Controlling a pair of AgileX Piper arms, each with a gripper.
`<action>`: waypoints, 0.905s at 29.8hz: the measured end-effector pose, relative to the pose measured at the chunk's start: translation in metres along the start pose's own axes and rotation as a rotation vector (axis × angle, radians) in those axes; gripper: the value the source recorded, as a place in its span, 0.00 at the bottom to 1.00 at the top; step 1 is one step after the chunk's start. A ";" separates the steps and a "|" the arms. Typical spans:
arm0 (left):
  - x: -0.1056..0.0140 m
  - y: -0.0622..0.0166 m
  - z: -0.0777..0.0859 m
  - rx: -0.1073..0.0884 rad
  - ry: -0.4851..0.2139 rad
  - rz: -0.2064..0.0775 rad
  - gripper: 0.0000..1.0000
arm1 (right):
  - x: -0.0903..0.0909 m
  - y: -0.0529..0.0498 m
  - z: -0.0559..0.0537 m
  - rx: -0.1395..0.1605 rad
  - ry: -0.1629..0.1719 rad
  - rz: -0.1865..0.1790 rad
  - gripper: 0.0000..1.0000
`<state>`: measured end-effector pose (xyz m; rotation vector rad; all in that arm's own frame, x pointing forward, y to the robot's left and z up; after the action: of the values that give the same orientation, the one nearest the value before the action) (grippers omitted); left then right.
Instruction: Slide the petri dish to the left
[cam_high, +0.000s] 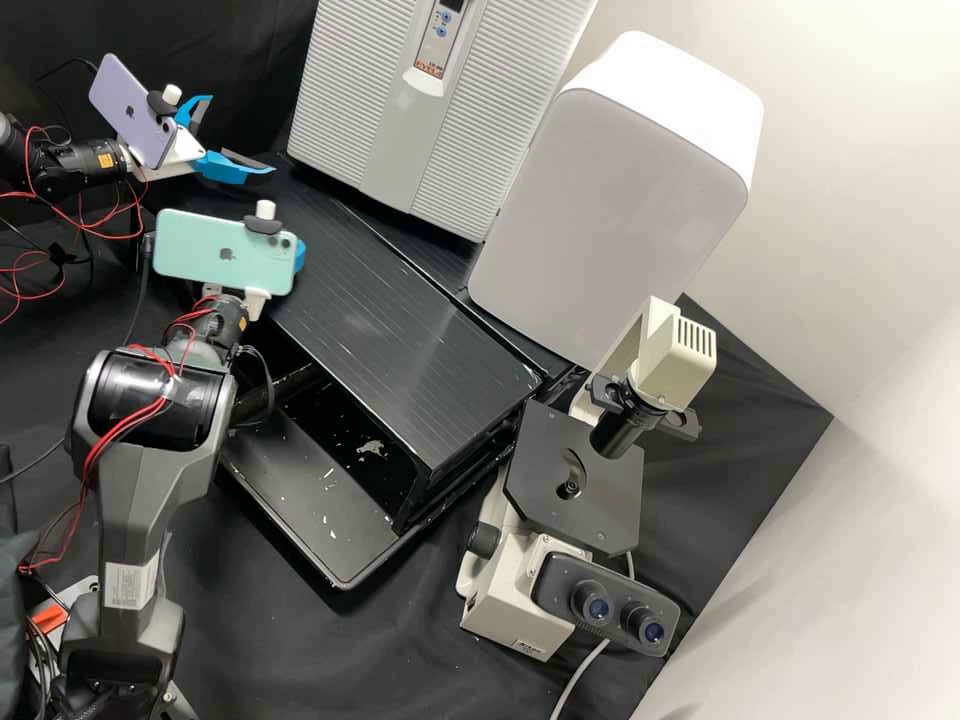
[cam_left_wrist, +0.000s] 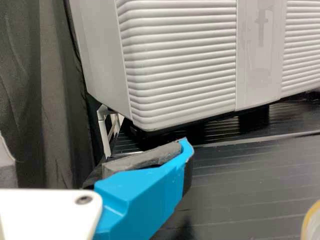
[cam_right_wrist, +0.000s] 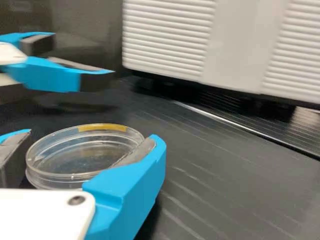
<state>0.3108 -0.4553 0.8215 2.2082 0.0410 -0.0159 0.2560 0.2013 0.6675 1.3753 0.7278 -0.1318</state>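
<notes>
So, on the black ribbed platform (cam_right_wrist: 225, 165) in front of the white ribbed appliance (cam_right_wrist: 200, 40), the petri dish (cam_right_wrist: 80, 150) sits flat and round between the closed fingers of my right gripper (cam_right_wrist: 87, 139), while my left gripper (cam_right_wrist: 80, 55) hangs spread and empty.

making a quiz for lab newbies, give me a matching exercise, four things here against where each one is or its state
Things
1. dish
2. left gripper
3. microscope
4. ribbed unit

Places or states
a. on the cloth, beside the platform
b. between the fingers of the right gripper
c. at the back of the platform
d. open, over the platform beyond the dish

Pairs: 1-b, 2-d, 3-a, 4-c
</notes>
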 end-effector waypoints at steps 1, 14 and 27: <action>0.000 0.0000 0.000 0.000 0.000 0.000 1.00 | 0.001 0.004 0.003 0.010 -0.011 0.008 0.00; 0.000 0.0000 0.000 0.000 0.000 0.000 1.00 | 0.031 0.023 0.000 0.049 -0.052 0.007 0.00; 0.000 0.0000 0.000 0.000 0.000 0.000 1.00 | 0.043 0.020 -0.026 0.053 -0.053 -0.047 0.00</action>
<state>0.3108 -0.4553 0.8215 2.2082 0.0410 -0.0159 0.2894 0.2438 0.6606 1.4007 0.7164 -0.2255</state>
